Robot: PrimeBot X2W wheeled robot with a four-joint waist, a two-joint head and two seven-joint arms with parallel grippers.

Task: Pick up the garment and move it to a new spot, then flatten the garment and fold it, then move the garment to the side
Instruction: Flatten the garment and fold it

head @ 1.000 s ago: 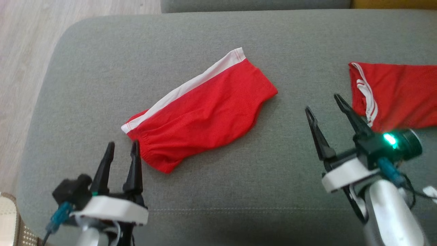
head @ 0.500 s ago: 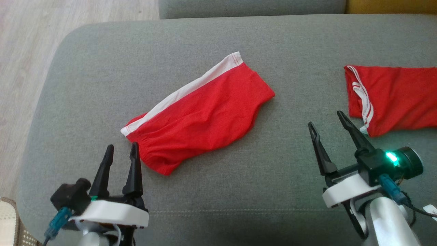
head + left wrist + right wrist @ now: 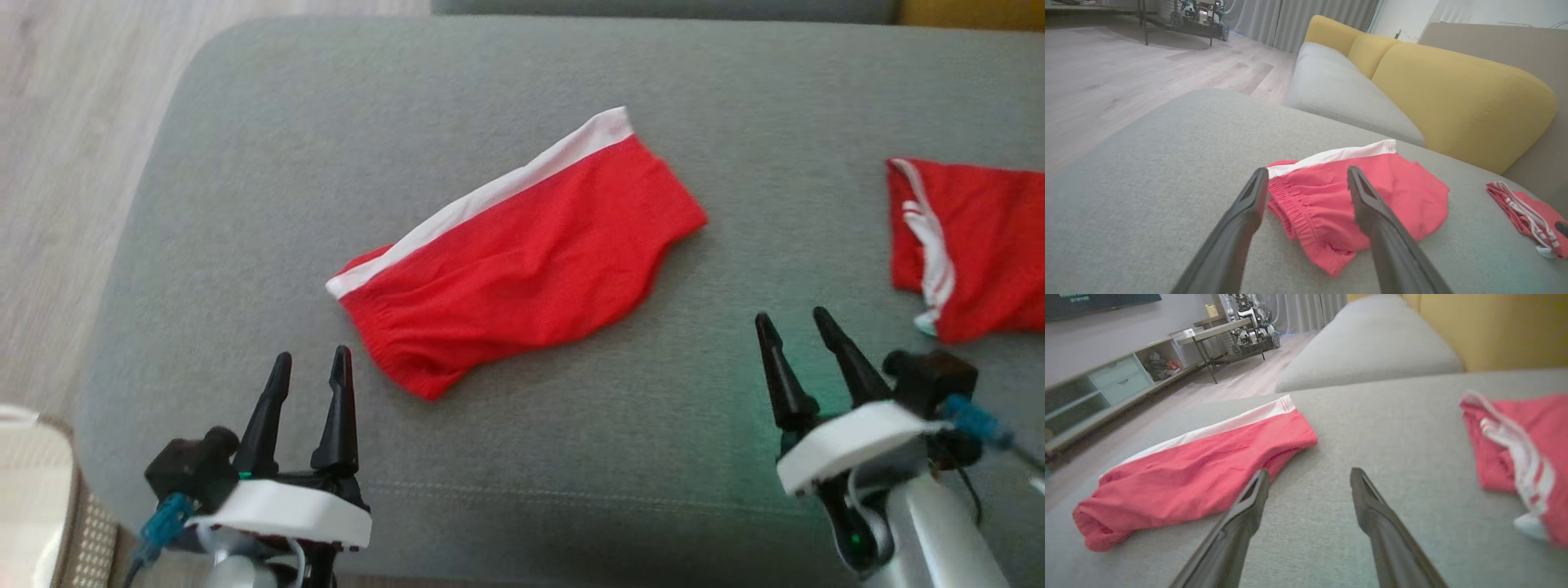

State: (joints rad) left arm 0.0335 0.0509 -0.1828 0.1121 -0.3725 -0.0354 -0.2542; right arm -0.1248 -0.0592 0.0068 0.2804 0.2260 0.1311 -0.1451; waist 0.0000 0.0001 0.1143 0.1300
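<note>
The garment (image 3: 522, 261) is a pair of red shorts with a white band, lying folded and slanted in the middle of the grey cushion (image 3: 408, 122). My left gripper (image 3: 313, 357) is open just short of the garment's near left end, touching nothing. In the left wrist view the left gripper (image 3: 1307, 170) has the garment (image 3: 1412, 196) lying beyond its fingers. My right gripper (image 3: 790, 316) hangs open and empty over bare cushion, to the right of the garment. In the right wrist view the right gripper (image 3: 1309, 472) points between the garment (image 3: 1200, 473) and the other red cloth.
A second red garment with white stripes (image 3: 980, 245) lies at the cushion's right edge (image 3: 1515, 449) (image 3: 1527, 212). Wooden floor (image 3: 65, 163) runs along the cushion's left side. A yellow backrest (image 3: 1453, 94) stands behind. A pale woven thing (image 3: 24, 490) sits at the lower left.
The head camera has shifted. My right gripper has drawn back toward me, away from the second red garment, still open. The left gripper and the garment have stayed put.
</note>
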